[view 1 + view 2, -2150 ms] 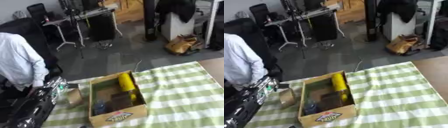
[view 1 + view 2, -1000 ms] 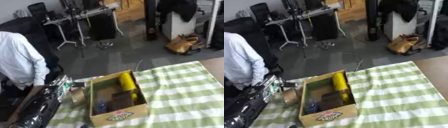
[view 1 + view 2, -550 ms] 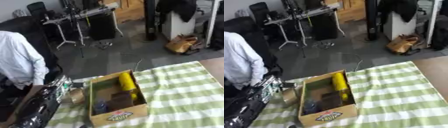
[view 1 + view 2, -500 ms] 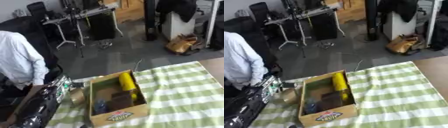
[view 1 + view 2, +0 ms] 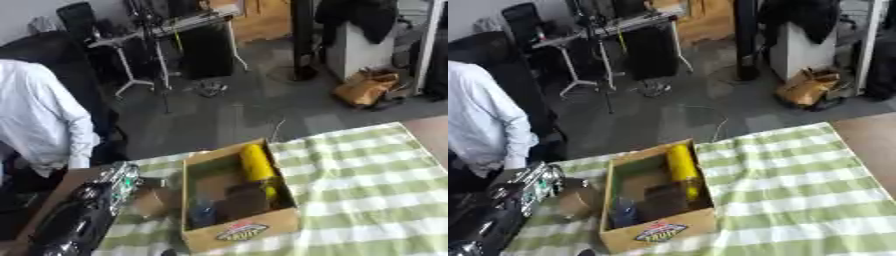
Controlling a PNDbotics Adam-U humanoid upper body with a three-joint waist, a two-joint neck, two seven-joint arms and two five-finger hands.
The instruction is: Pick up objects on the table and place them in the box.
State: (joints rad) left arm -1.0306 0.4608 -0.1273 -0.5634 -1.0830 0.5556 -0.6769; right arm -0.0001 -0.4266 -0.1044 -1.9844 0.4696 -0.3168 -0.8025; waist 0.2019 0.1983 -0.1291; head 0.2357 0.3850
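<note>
1. An open brown cardboard box [image 5: 238,235] with a red and yellow label on its near wall sits on the left part of a table covered by a green-and-white checked cloth [image 5: 367,185].
2. Inside the box, a yellow cylinder-shaped object [image 5: 256,163] lies along the right wall at the far end.
3. A dark brown blocky object [image 5: 247,200] lies in the near middle of the box, and a small bluish object [image 5: 623,212] sits at the near left corner inside.
4. The robot's left arm, black with silver joints [image 5: 83,215], comes in from the near left; its left hand [image 5: 150,196] sits just beside the box's left wall, against a separate brown object there.
5. Whether its fingers are spread or curled cannot be told.
</note>
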